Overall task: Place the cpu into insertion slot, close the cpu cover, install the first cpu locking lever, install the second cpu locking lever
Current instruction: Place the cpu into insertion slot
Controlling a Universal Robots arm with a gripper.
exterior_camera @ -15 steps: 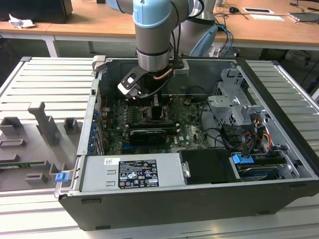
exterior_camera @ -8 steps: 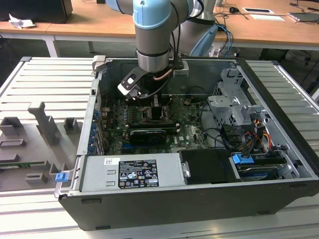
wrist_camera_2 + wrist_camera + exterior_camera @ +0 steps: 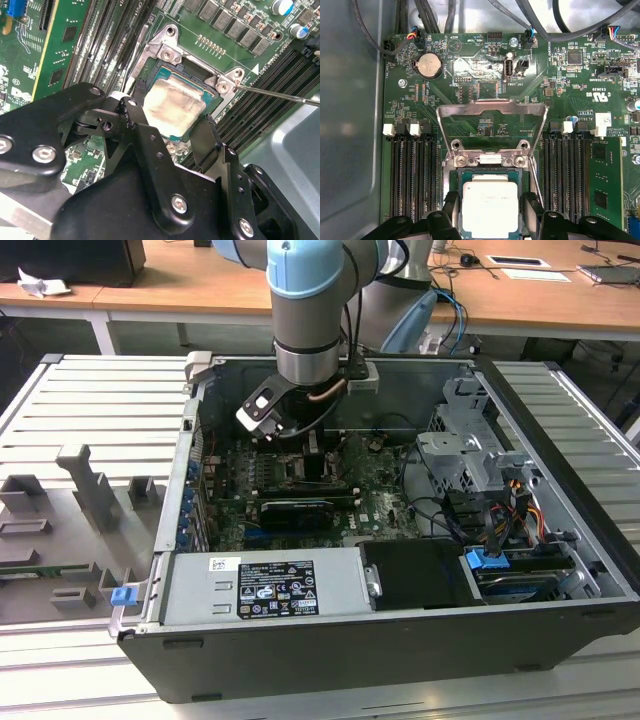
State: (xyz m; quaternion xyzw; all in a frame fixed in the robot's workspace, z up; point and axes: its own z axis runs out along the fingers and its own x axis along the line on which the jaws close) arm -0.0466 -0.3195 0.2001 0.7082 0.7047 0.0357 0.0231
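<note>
Inside the computer case [image 3: 575, 465]: the arm [image 3: 305, 300] comes down from the upper middle of the exterior view, and its wrist hangs over the green board [image 3: 380, 505] near the centre of the frame.
Cpu [image 3: 490, 212]: a small square chip with a pale silvery face. It lies flat in the insertion slot [image 3: 192, 70], with its face up, at the centre of the second wrist view.
Gripper [image 3: 491, 200]: its two black fingers [image 3: 131, 107] are spread on two opposite sides of the cpu, so it is open and does not hold the chip.
Cpu cover [image 3: 492, 103]: the thin silvery frame stands open, swung away from the slot on the side far from the gripper. The green board shows through its window.
Lever [image 3: 280, 95]: a thin metal rod runs out from one corner of the slot, above the board. I cannot tell if it is hooked.
Memory slots [image 3: 412, 180]: long black rows lie on both sides of the insertion slot.
Power supply [image 3: 265, 585]: a silvery box in the lower middle of the exterior view, at the near wall of the case.
Table [image 3: 90, 400]: a grey ribbed surface under the case, with grey holders [image 3: 90, 485] at the exterior view's left.
</note>
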